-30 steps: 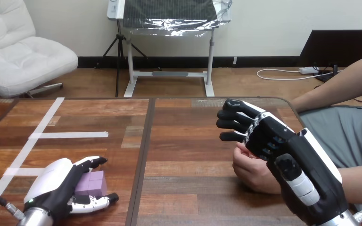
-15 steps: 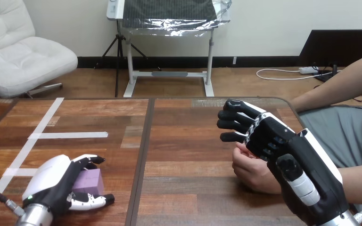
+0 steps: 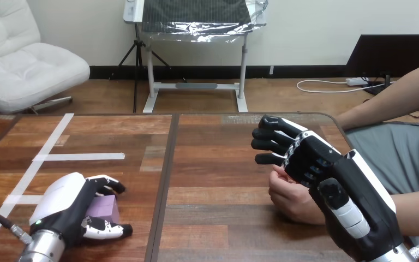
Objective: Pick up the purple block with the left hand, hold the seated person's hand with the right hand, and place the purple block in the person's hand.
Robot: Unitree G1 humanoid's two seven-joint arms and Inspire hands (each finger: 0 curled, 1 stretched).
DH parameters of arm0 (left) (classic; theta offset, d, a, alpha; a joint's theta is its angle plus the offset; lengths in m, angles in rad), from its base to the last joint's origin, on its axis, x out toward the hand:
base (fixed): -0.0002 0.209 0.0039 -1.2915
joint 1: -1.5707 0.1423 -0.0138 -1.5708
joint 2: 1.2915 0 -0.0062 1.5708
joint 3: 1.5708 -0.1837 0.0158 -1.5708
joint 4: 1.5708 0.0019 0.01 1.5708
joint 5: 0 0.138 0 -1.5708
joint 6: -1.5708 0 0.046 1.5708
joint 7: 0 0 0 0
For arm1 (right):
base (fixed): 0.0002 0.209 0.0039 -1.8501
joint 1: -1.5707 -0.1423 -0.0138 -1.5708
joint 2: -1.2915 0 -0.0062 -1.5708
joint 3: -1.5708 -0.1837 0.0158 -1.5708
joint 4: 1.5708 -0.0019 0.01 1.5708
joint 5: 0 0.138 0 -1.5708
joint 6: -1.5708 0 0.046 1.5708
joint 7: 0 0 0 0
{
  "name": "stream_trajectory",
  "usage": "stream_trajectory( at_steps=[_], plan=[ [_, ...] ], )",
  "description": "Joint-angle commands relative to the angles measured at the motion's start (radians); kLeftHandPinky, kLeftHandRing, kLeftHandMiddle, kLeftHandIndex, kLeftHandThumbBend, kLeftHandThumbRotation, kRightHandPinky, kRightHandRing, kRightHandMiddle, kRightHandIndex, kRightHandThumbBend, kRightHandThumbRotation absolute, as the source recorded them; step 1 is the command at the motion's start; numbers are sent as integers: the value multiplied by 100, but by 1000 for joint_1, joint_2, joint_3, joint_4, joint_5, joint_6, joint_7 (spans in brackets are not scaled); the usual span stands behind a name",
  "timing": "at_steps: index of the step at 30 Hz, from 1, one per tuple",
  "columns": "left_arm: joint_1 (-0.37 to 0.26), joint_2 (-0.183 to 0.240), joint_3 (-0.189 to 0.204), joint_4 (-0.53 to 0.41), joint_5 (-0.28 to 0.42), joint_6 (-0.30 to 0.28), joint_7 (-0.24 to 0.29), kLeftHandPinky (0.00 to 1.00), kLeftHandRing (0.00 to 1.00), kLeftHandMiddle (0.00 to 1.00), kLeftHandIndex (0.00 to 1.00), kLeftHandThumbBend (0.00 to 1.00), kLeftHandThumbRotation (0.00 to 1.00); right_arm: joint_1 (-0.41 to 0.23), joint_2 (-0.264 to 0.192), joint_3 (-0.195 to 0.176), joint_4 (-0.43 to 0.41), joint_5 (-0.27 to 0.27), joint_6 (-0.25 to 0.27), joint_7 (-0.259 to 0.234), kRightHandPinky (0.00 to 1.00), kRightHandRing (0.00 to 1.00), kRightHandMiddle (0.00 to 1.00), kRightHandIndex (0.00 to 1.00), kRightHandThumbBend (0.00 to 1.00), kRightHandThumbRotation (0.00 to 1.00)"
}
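Step in hand: pick-up of the purple block (image 3: 103,208) by the left hand (image 3: 68,204). Judged as the grasp closing, lift not yet begun.

Left hand: low at the near left of the table (image 3: 213,164), back uppermost. Its fingers (image 3: 105,184) curl over the far top edge of the block and the thumb (image 3: 102,231) lies along the near side, so the block sits enclosed between them. The block appears to rest on the wood. How firmly it is clamped I cannot tell.

Right hand (image 3: 319,164): raised at the right, palm toward the head camera, directly over the person's hand (image 3: 289,196). That hand lies loosely closed on the table, partly hidden behind the robot's palm. The robot's hand is not gripping it. Whether the two actually touch I cannot tell.

Block and person's hand are well apart, across the table's middle seam.

Next move, as I judge it: firm the pinch, lift clear of the table, then carry rightward. The person's hand looks closed, so it would need to open, palm up, before the block can be set into it.
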State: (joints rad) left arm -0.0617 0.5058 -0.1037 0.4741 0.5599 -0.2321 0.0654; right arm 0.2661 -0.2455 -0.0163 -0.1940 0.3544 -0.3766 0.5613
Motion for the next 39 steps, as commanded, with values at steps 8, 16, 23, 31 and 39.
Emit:
stream_trajectory(
  at_steps=[8,16,23,31,39],
  plan=[
    [-43,3,5,16,-24,-16,39,38,44,50,51,72,0,-34,-12,-24,-46,8,-8,-4,78,83,84,85,95,80],
    [-49,4,3,39,-37,-44,55,36,42,48,48,71,0,-36,-12,-25,-49,5,-1,-8,78,83,84,85,96,80],
    [-50,6,2,36,-47,-48,59,36,41,48,48,71,0,-42,-11,-26,-43,2,-5,-8,78,83,84,85,96,80],
    [-43,8,4,15,-46,-53,68,37,41,48,47,72,0,-48,-11,-28,-38,4,3,-9,77,83,84,85,94,79],
    [-41,7,10,8,-53,-66,77,37,41,47,47,72,0,-60,-13,-31,-23,5,3,-5,78,83,84,85,91,79]
  ],
)
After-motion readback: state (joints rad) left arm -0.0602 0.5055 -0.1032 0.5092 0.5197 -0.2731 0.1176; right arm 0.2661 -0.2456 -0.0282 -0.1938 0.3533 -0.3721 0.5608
